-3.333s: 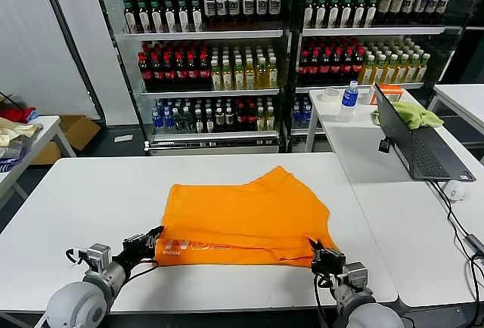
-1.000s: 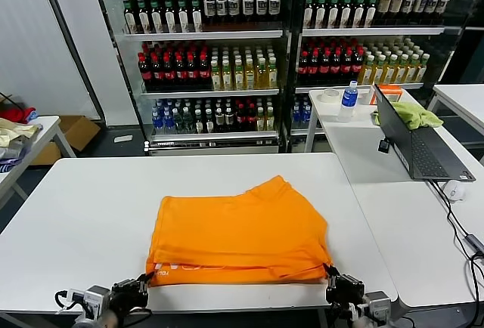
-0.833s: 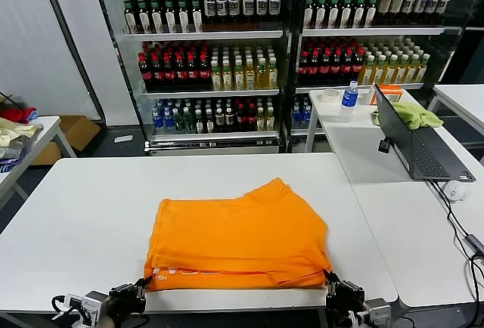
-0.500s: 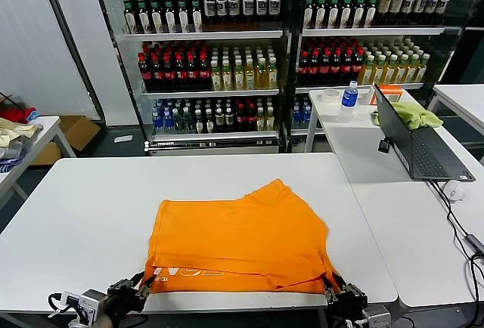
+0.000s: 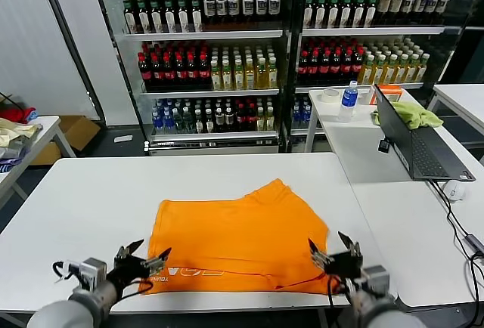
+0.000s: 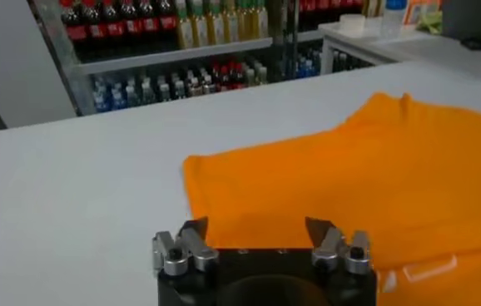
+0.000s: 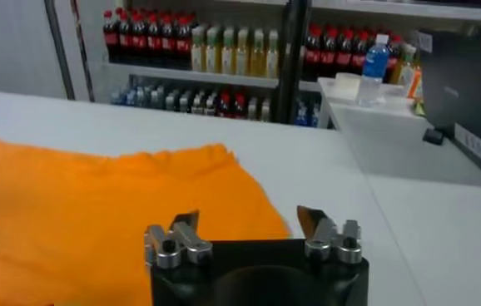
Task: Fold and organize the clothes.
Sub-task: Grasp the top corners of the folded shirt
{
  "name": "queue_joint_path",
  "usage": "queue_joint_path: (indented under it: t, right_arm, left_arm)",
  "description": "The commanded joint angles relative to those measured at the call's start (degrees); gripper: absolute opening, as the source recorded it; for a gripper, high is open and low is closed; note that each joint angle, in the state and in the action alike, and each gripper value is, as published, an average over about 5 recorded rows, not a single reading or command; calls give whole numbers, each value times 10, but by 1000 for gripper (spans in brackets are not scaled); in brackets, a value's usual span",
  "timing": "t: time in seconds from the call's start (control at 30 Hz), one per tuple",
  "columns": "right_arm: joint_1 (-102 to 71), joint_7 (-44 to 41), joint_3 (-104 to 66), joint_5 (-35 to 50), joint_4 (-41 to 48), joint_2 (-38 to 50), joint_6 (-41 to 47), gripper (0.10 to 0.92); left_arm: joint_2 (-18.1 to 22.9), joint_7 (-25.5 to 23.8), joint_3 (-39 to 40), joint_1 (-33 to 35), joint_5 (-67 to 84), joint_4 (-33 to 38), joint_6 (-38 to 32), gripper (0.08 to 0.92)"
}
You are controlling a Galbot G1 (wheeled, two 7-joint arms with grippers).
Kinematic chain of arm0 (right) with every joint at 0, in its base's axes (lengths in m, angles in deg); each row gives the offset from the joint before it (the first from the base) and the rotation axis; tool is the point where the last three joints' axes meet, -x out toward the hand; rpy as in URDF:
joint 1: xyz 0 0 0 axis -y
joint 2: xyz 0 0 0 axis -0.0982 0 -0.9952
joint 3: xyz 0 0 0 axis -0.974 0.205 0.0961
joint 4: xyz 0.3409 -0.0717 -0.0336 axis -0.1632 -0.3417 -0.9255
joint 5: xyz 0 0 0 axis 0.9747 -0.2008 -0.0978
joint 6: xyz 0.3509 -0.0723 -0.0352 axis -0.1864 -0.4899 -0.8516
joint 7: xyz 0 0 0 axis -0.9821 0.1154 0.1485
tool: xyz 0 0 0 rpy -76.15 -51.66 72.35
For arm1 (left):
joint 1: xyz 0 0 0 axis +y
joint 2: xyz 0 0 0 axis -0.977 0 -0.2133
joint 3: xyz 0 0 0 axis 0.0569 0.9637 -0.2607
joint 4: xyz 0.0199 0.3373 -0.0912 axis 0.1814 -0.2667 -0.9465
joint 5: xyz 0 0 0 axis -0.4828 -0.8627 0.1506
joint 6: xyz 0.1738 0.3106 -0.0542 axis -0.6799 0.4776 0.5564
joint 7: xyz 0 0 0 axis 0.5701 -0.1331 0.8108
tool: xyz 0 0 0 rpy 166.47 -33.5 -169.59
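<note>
The folded orange T-shirt [image 5: 240,236] lies flat on the white table [image 5: 91,199], near its front edge and about midway between its side edges, white lettering along the front hem. The left gripper [image 5: 144,258] hovers at the shirt's front left corner, jaws spread wide and holding nothing. The right gripper [image 5: 333,249] hovers at the front right corner, likewise wide and empty.
</note>
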Motion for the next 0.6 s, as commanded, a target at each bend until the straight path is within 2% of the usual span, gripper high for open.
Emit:
queue_joint_path:
  t: [0.03,0.3,0.6]
  right_arm:
    - [347,17,142,51,248,-39,8,813]
    - [447,13,204,50,420,-121,-12,823]
    - [520,1,197,22,571,-184,-17,823]
  left_arm:
    - [-1,-41,73,-185,26,-149,-21,795]
    - [-4,-65,153,-305,43,-295,-47,823]
    - [12,-90,205,-385,38,-392,-58,823]
